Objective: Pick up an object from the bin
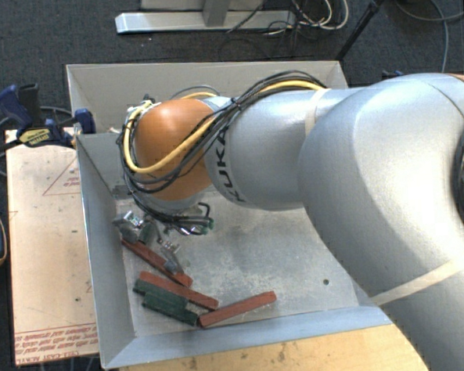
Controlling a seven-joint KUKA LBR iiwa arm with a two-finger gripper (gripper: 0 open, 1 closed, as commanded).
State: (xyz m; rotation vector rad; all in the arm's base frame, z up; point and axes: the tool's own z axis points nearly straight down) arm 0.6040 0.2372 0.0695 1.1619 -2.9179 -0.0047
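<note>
My gripper (167,249) hangs below the wrist at the bin's left side, close to the left wall. It is right over a long red-brown stick (154,261) that lies slanted on the floor. Just in front of that stick lies a second red-brown stick (178,291), and against it a dark green flat block (168,306). A third reddish stick (238,308) rests near the bin's front wall. Whether the gripper touches the first stick cannot be made out.
The big grey arm reaches in from the right and covers the bin's right and rear parts. Bare grey floor shows in the middle and to the right of the sticks.
</note>
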